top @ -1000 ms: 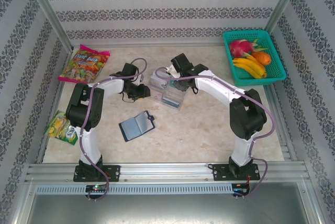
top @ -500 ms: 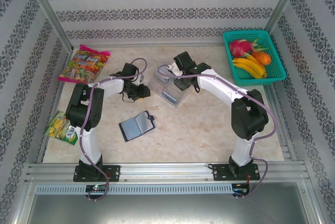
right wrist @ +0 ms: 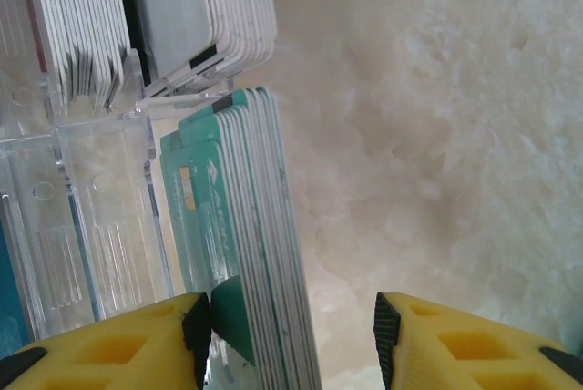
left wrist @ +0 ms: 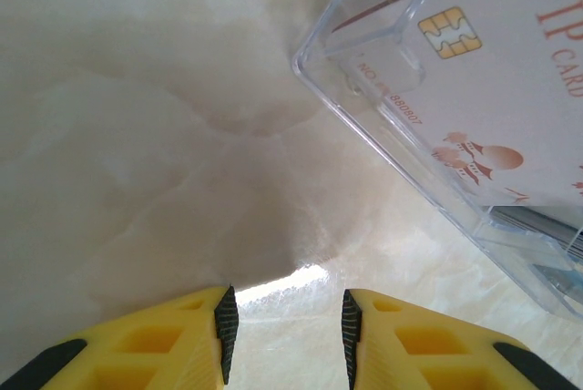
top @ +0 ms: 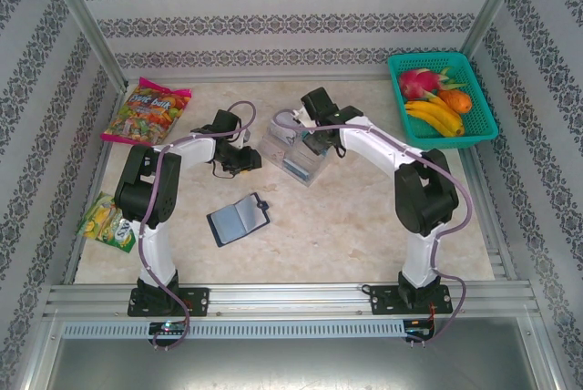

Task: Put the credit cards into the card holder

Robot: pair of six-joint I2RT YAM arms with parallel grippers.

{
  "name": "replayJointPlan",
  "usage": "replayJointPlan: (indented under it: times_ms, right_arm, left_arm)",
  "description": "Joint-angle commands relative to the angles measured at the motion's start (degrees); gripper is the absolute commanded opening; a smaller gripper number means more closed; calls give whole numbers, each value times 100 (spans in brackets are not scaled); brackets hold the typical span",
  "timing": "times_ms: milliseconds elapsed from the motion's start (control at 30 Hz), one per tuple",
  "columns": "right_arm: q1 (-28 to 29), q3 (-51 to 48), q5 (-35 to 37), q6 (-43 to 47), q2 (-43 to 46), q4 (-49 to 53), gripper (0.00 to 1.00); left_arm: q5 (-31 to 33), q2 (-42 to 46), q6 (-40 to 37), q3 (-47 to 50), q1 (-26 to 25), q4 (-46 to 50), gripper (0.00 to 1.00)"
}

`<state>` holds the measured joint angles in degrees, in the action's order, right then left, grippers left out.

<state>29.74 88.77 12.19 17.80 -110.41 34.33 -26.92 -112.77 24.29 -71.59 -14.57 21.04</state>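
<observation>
Credit cards (right wrist: 250,226): at least four stacks, white, grey, teal and blue, standing on edge in one clear tray (top: 293,155) at the centre-far part of the table (top: 364,226). Cards per stack are too tightly packed to count. One white chip card (left wrist: 510,80) is cut off at the frame edge.
Card holder (top: 239,219): one, lying open, near-left of the tray and apart from it.
Right claw (right wrist: 293,335): jaws apart astride the teal stack, right finger clear of it.
Left claw (left wrist: 284,322): jaws apart, nothing between, just left of the tray.
</observation>
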Motion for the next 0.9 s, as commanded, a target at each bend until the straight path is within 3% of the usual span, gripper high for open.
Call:
replayJointPlan:
  times_ms: [0,867]
  right_arm:
    - [-3,108,240,20,-96,33,52]
    - [-38,107,458,49,245,-1,49]
  left_arm:
    - [230,150,-151,22,0,181,40]
    - [239,131,-153,14,-2,190,40]
